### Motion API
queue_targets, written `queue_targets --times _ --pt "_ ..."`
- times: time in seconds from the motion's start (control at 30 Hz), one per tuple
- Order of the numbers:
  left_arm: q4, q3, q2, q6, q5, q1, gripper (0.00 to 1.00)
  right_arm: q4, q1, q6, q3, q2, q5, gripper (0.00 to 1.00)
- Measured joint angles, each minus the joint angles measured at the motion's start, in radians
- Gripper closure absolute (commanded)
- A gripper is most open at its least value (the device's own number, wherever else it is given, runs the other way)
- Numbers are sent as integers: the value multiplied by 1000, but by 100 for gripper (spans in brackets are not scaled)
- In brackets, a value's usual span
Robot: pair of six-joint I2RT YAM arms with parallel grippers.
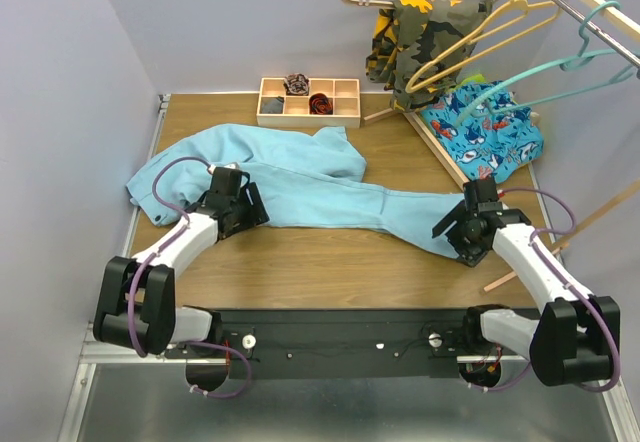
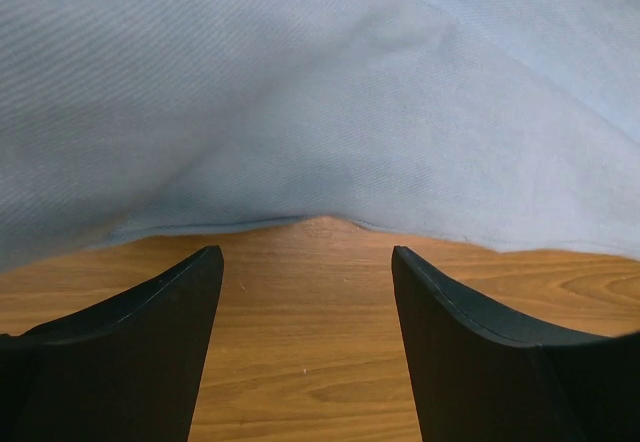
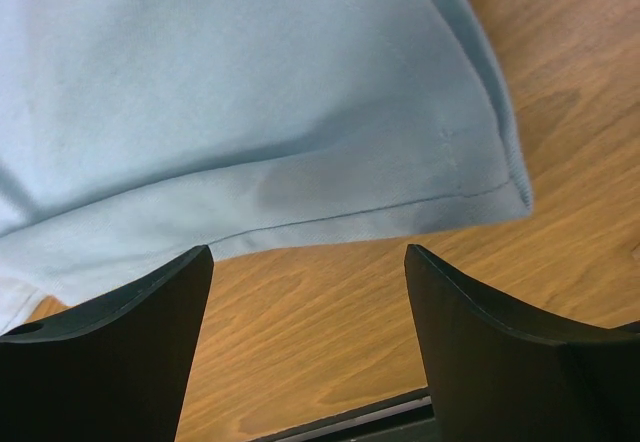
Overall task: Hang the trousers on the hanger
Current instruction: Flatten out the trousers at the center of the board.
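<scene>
Centrally, light-blue trousers [image 1: 300, 187] spread flat across wooden table [image 1: 330, 262]; left gripper [image 2: 305, 257], right gripper [image 3: 305, 252] both wide, empty, at cloth's near edge; teal hanger [image 1: 560, 67] hangs far right

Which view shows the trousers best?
Top external: the whole trousers show there, spread across the table from left to right. The left wrist view shows only a stretch of the cloth's edge, and the right wrist view only a hemmed corner.
</scene>
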Motion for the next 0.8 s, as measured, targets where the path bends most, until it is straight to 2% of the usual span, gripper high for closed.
queue_targets --times 0.4,0.5,0.6,0.67,0.7,0.73,0.8 --pt "43 21 113 5 -31 0 23 -11 -13 48 -95 -55 12 14" --pt "62 34 133 10 -35 0 26 -12 -14 57 -100 -58 13 13" --pt "83 48 159 19 -49 0 35 -12 -14 64 -100 -64 23 14" --pt "92 51 167 23 -57 0 45 -12 -14 67 -100 -71 28 14" --pt "95 51 170 24 -60 0 51 -12 -14 70 -100 -74 31 14" --pt "100 52 174 28 -63 0 63 -12 -14 72 -100 -79 35 14" --pt "106 53 180 31 -69 0 77 -12 -14 73 -100 -84 37 14"
